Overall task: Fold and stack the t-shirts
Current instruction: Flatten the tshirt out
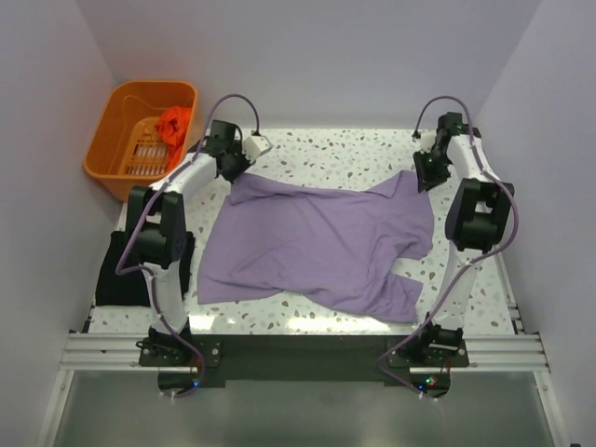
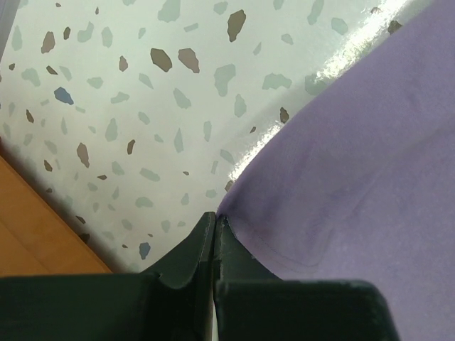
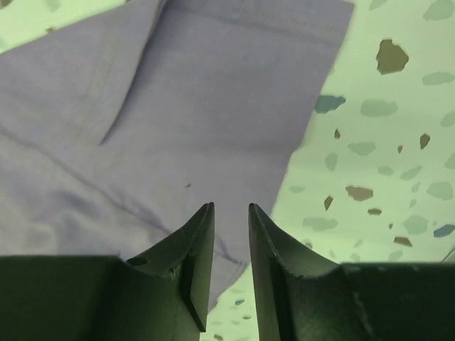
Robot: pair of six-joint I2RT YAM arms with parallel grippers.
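Lying spread across the speckled table (image 1: 326, 149), the lilac-purple t-shirt (image 1: 317, 242) covers most of the surface between the two arms, rumpled and unfolded, with one sleeve pointing toward the far right corner and a flap turned toward the near right.

At the far left, off the table's corner, stands the orange plastic basket (image 1: 104, 140). An orange-red t-shirt (image 1: 174, 126) sits bunched inside it against the right-hand wall, rising to the rim, while the slotted floor shows bare beside it.

A black t-shirt (image 1: 116, 275) lies folded flat at the table's left edge, just beside the left arm.

The left gripper (image 1: 235, 169) sits low at the lilac shirt's far left corner. In the left wrist view its fingers (image 2: 192, 256) are pressed together with no gap, their tips right at the cloth's hem, and whether any fabric is pinched between them cannot be told.

The right gripper (image 1: 426, 172) hangs over the far right sleeve. The right wrist view shows its fingers (image 3: 195, 256) a narrow slot apart with nothing between them, the lilac sleeve below and bare table to the right.
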